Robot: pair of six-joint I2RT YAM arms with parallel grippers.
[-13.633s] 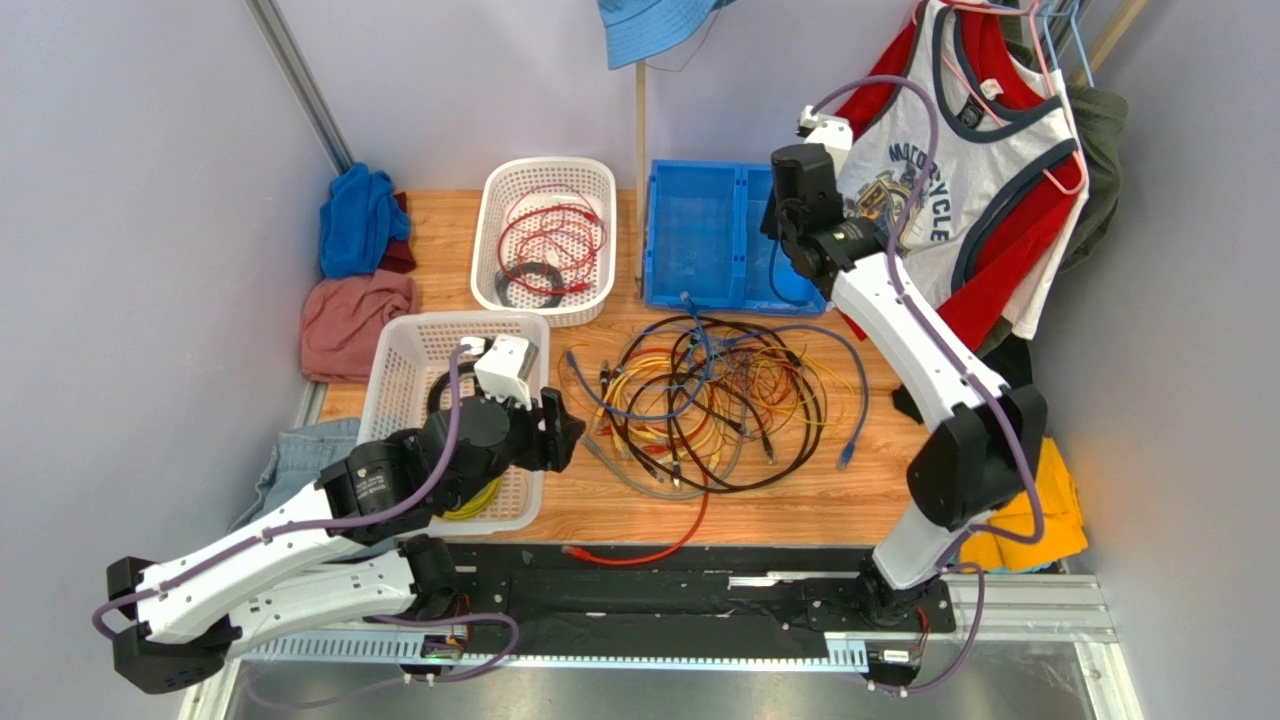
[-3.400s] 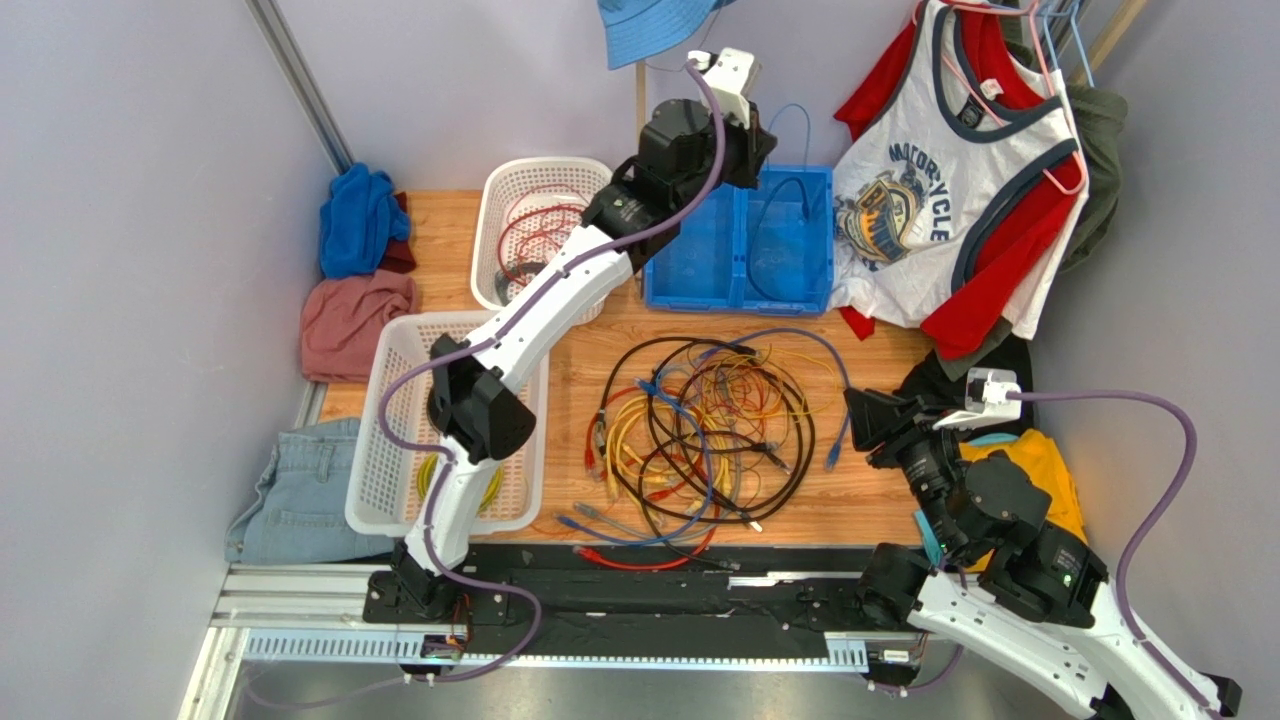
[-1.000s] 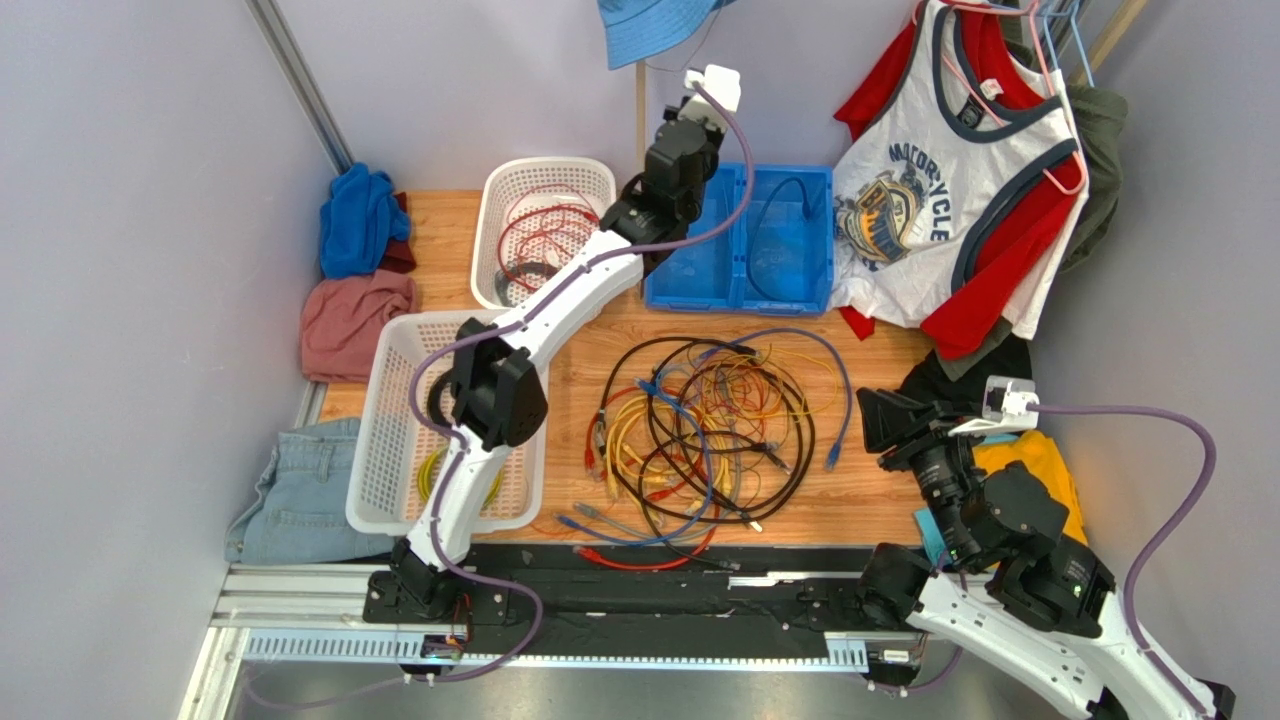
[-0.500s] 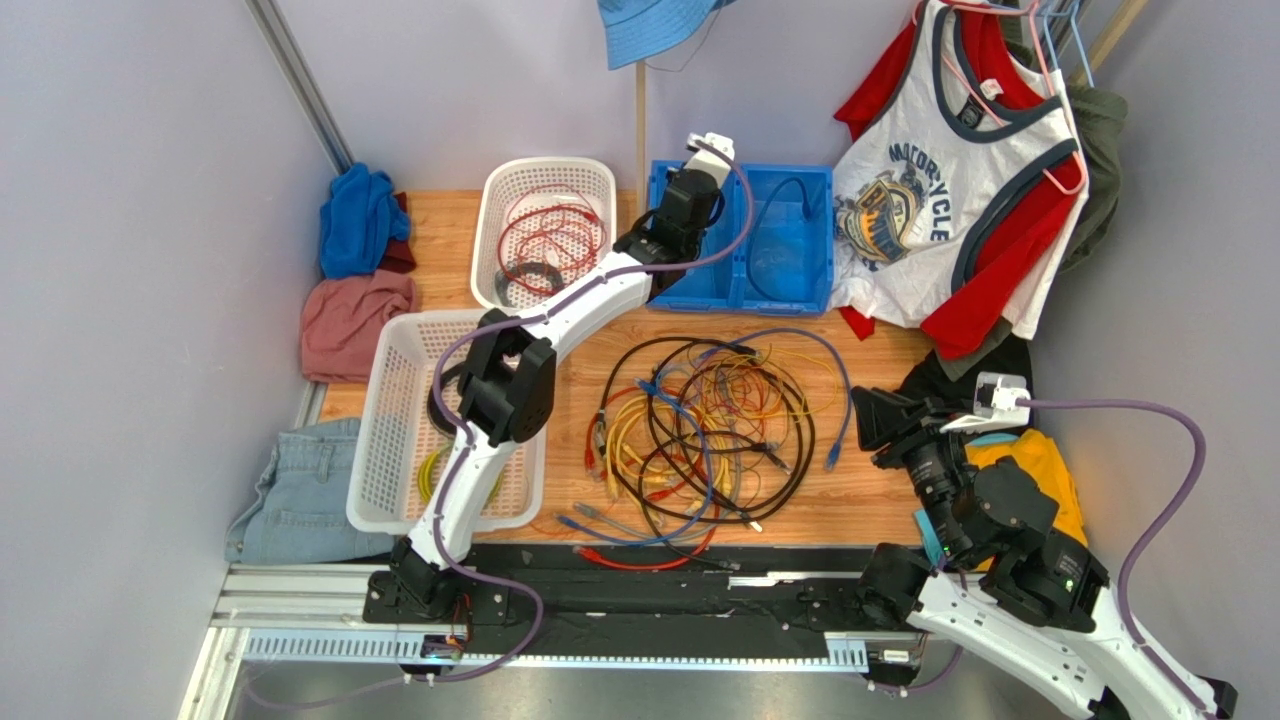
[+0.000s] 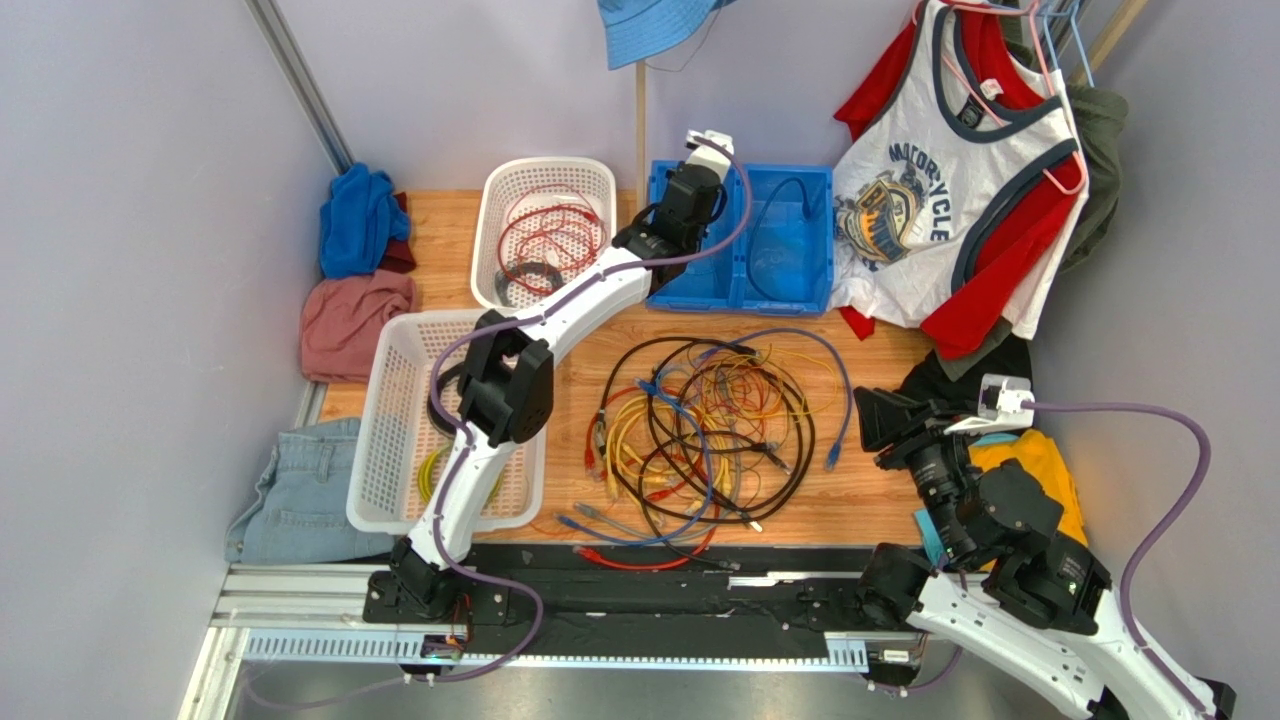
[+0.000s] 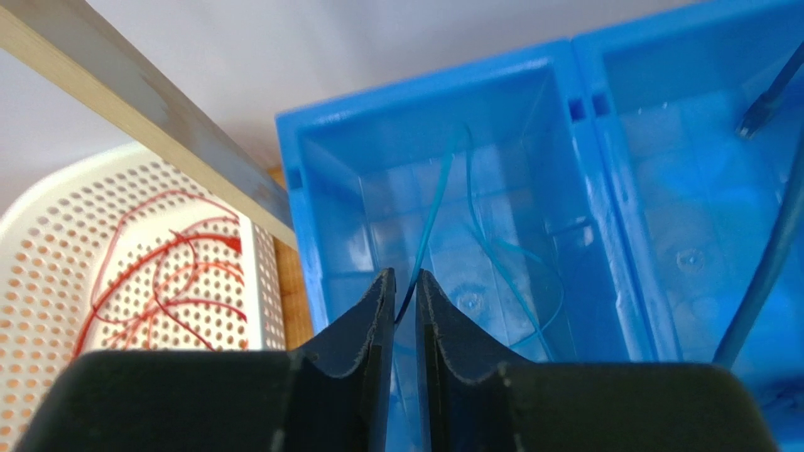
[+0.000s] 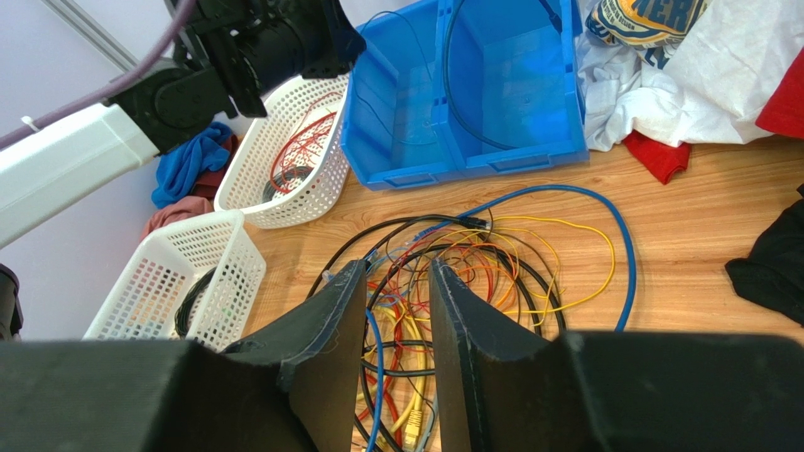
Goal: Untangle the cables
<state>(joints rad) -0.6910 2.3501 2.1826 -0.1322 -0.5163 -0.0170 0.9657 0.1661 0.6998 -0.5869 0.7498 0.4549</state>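
I see left gripper (image 6: 401,275) at 12 over bin (image 6: 330,207), slightly parted around a blue cable (image 6: 433,221). Right gripper (image 7: 396,273) spread, at 4.

Tangled cables (image 7: 469,256) below blue bin (image 7: 453,162)

Two white arms (image 5: 594,293) with black joints (image 5: 504,393), purple-grey hoses (image 5: 1112,407) alongside, and black tapering fingers (image 7: 321,358)

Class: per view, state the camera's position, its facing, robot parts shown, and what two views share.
Top external: above and behind the bases, looking down on the table; left arm and right arm show.
Left wrist: over the blue bin, looking into it; left gripper shows.
Right wrist: near right, facing across the cables towards the bin; right gripper, left arm show.
Shared: both wrist views show bin and red-cord basket.
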